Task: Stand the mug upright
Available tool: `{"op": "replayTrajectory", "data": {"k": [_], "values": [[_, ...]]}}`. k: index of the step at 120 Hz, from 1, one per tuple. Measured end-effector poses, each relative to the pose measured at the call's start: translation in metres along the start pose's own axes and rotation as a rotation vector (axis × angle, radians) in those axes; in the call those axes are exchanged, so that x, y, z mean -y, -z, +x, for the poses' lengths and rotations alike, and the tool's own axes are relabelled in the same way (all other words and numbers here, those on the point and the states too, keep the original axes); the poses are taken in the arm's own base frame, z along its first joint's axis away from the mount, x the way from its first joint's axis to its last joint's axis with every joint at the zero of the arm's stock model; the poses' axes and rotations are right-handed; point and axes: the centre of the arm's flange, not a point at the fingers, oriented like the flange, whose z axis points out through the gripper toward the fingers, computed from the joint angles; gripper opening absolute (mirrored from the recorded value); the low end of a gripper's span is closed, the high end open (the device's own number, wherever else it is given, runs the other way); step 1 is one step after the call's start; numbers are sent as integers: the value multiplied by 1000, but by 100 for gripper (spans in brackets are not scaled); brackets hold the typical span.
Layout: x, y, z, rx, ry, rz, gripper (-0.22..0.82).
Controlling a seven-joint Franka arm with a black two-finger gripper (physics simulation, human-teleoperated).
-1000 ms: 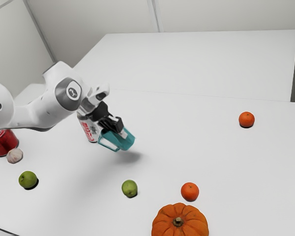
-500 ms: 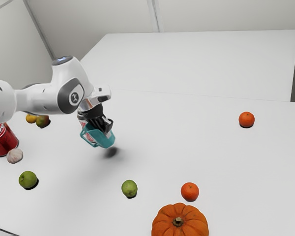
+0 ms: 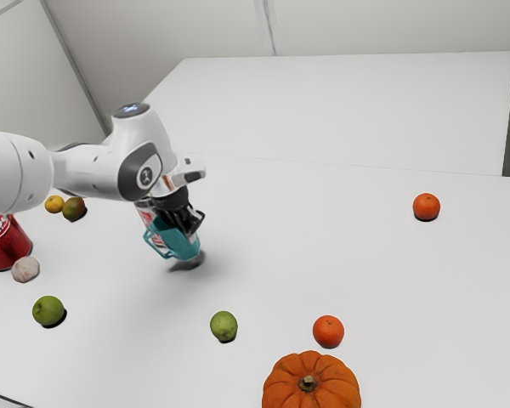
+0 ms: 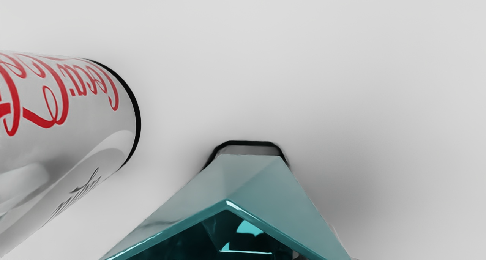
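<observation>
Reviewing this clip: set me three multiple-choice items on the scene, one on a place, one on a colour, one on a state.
1. Nearest the red can is:
A) the pumpkin
B) the garlic
C) an orange

2. The mug is:
A) teal
B) yellow
C) black

3. The mug's mouth is:
A) face down
B) lidded
C) open, facing upward

1 B: the exterior view shows it right beside the can's base.
2 A: both views show that colour.
3 C: the wrist view looks down into its interior.
</observation>
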Motion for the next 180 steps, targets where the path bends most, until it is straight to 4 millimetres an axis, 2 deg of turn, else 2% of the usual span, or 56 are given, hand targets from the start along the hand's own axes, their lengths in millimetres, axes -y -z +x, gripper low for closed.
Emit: {"op": "replayTrajectory", "data": {"k": [29,62,99,133,153,172,180], "values": [[5,-5,10,-8,36,12,-18],[6,-13,12,1,56,15,-18],[6,-11,12,-2,67,10,5],[6,-2,16,-20,70,10,25],[6,18,16,-55,70,5,30],[1,56,25,-120,60,2,33],[-1,81,37,-158,54,5,34]]}}
